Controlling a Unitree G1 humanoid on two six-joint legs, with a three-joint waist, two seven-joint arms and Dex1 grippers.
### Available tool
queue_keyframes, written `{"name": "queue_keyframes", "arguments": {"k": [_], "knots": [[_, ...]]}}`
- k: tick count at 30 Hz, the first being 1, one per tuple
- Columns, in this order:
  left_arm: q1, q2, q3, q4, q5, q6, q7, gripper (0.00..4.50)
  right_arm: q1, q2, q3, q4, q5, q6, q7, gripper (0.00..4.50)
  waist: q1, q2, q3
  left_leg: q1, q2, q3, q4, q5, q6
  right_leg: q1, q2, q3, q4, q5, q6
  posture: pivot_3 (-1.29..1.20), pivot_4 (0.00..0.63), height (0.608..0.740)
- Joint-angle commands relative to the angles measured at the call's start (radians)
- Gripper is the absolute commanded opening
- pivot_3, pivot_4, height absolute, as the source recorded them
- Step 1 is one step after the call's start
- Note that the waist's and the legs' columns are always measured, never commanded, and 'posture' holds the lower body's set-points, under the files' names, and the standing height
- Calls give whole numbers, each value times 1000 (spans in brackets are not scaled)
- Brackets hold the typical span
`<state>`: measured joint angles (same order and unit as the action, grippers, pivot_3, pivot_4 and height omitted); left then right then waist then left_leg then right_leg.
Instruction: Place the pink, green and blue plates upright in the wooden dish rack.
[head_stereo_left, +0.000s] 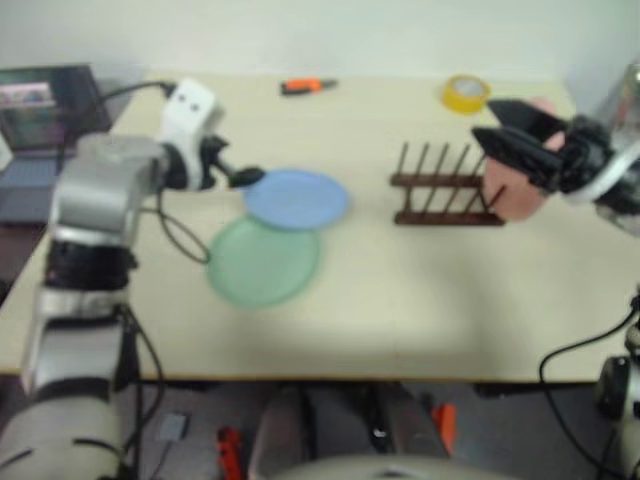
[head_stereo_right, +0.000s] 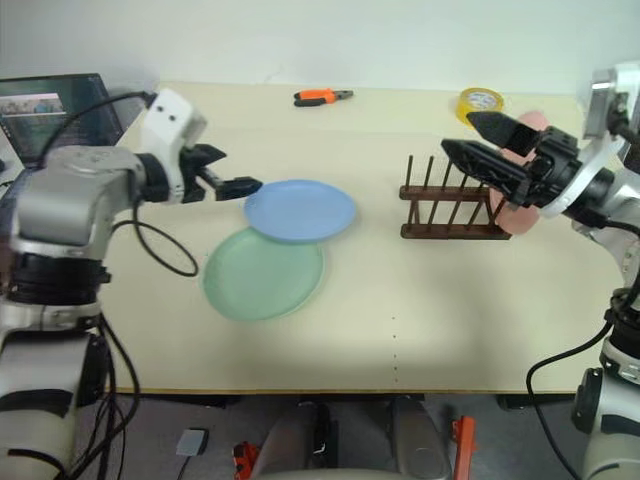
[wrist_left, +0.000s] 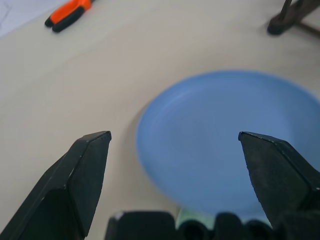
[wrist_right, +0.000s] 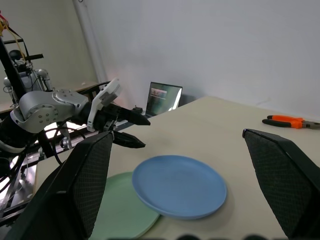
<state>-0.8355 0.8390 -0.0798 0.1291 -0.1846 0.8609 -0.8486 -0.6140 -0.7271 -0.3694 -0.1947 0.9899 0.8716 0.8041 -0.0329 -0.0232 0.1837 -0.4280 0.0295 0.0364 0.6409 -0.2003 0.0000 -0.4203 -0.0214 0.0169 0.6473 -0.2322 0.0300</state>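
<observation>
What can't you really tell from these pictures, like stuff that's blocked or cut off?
- Pale pink round plate: head views, mostly behind the right claw; whether it stands in the dark brown wooden rack is unclear.
- Pale green round plate: far edge under the light blue round plate.
- Laptop: cut by the picture edge, screen unreadable.

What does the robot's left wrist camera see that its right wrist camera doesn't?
Left wrist view alone: a corner of the dark brown wooden dish rack and the left gripper seen from behind, jaws open, empty.

Right wrist view alone: an open laptop, and the right gripper, jaws open, empty. It sees the left gripper from the front.

Both: the light blue round plate flat on the cream table, the pale green round plate lying partly under it, and the orange-handled pliers.
</observation>
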Motion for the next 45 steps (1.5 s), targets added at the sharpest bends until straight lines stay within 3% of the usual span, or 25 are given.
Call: {"name": "queue_keyframes", "arguments": {"k": [1,14,17,23,34,37,45], "knots": [[50,45,41,-39,-12,-37,-34,4500,-6,11,5,-30,27,-6,-5,4475,3,0,0,0,0,0,0,0,0,0,0,0,0,0,0,0,150,740],[215,124,112,-128,-57,11,-48,4500,-43,95,115,-1,17,-11,7,4475,4,-1,0,-2,0,0,2,0,0,-1,-1,0,0,1,0,0,150,740],[316,152,93,-169,-62,23,-72,4500,-36,102,197,-22,-34,-12,16,4475,2,-1,0,-2,1,-1,2,0,0,-1,0,-1,0,1,-1,0,150,740],[365,113,77,-164,-72,42,-52,4500,6,82,341,-66,-174,-51,52,4475,9,-1,0,-2,1,-2,3,0,0,-1,-1,-2,1,1,-2,0,150,740],[364,34,36,-88,-61,64,-12,4500,14,96,352,-86,-200,-44,42,4475,8,-2,0,-2,1,-1,3,0,0,-1,-1,-2,1,1,-1,0,150,740],[364,30,43,-83,-66,72,-3,3962,18,92,348,-89,-204,-43,44,4500,8,-2,0,-2,1,-1,3,0,0,-1,0,-2,1,1,-1,0,150,740],[370,43,52,-78,-67,67,-1,1148,20,97,352,-94,-218,-43,53,4500,7,-2,0,-2,1,-1,4,0,0,-1,-1,-1,1,1,-1,0,150,740]]}}
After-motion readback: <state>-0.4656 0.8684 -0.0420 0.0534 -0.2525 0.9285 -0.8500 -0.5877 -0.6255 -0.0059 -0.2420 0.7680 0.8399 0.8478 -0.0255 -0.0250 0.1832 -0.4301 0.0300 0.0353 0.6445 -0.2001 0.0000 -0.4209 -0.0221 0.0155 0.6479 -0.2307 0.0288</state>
